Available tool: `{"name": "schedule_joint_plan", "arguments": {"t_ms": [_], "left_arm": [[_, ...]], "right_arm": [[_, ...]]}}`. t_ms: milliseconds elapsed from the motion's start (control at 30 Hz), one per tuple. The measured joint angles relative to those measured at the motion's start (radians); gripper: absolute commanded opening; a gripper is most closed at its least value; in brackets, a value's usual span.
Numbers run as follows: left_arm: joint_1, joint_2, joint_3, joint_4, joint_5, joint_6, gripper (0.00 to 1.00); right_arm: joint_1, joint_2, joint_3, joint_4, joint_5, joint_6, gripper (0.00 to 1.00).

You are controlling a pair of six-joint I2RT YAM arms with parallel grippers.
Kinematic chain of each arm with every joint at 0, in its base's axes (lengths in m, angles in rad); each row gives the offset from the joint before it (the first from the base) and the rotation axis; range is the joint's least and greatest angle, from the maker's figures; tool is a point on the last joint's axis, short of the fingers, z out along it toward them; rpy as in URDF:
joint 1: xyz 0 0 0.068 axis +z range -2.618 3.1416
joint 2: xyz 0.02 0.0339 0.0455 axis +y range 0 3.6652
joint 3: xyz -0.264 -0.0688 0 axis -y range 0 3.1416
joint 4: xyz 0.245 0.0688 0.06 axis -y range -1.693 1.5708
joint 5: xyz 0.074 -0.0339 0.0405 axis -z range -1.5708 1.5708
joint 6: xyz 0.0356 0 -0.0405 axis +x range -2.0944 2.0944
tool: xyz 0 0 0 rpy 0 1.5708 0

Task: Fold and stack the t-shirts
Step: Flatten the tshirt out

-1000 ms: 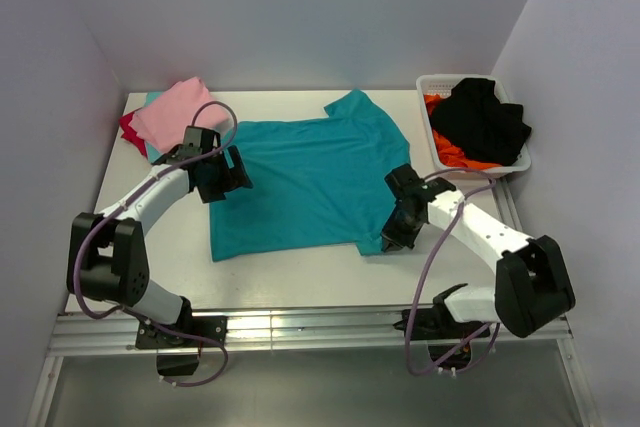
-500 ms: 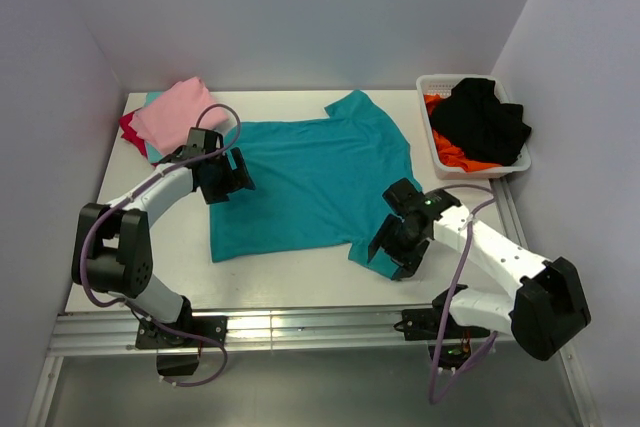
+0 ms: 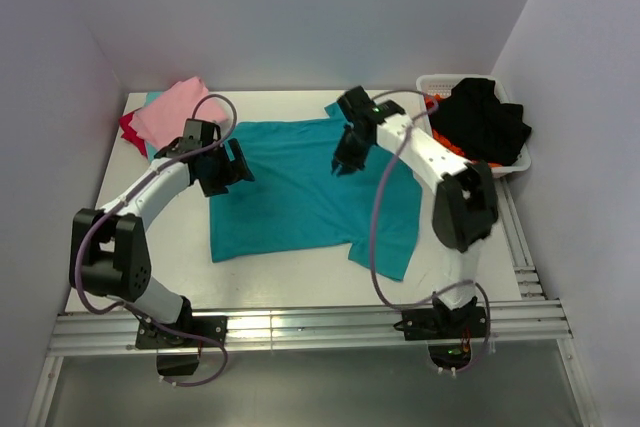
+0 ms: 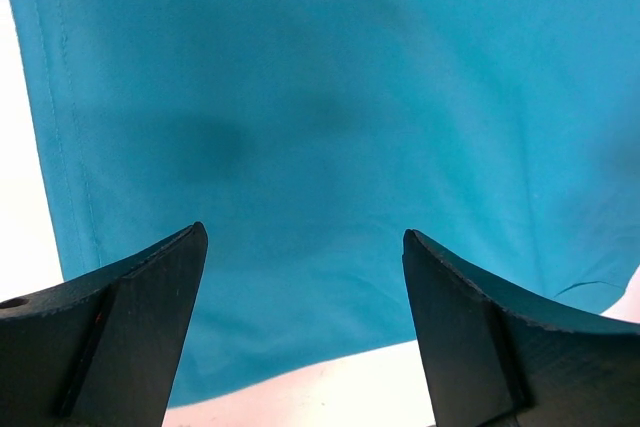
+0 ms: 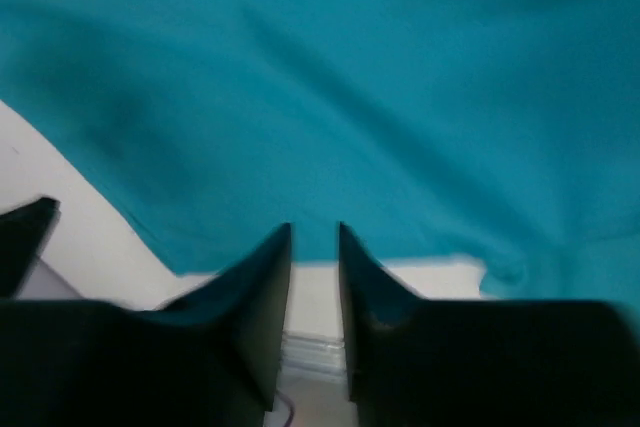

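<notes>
Teal t-shirt (image 3: pixel 300 187) lies spread, white table (image 3: pixel 300 282) showing along its near hem.

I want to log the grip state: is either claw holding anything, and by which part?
Nothing is held. The left claw hangs wide open over the teal t-shirt; the right claw shows an empty narrow gap.

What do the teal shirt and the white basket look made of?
Teal shirt: soft cloth, likely a cotton-type knit, with a matte finish. It lies limp with shallow creases, and the left wrist view shows a stitched hem along its edge.
White basket: rigid, probably moulded plastic. It keeps a crisp rim and straight walls. Its surface detail is too small to judge.
</notes>
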Motion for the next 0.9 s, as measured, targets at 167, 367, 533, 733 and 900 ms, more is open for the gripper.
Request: {"name": "schedule_joint_plan", "arguments": {"t_ms": [167, 367, 533, 733, 900], "left_arm": [[0.001, -0.062, 0.000, -0.048, -0.001, -0.016, 0.86], [0.001, -0.147, 0.001, -0.114, -0.030, -0.004, 0.87], [0.024, -0.161, 0.002, -0.145, -0.053, 0.023, 0.87], [0.114, -0.161, 0.002, -0.153, -0.043, 0.041, 0.88], [0.184, -0.156, 0.039, -0.168, -0.038, 0.056, 0.88]], "right_arm": [[-0.003, 0.355, 0.439, 0.006, -0.037, -0.074, 0.00], [-0.008, 0.533, 0.538, 0.014, -0.074, -0.100, 0.00], [-0.033, 0.505, 0.279, 0.110, -0.170, -0.083, 0.00], [-0.086, 0.369, 0.040, 0.222, -0.189, -0.102, 0.00], [-0.132, 0.307, -0.061, 0.258, -0.193, -0.128, 0.00]]}}
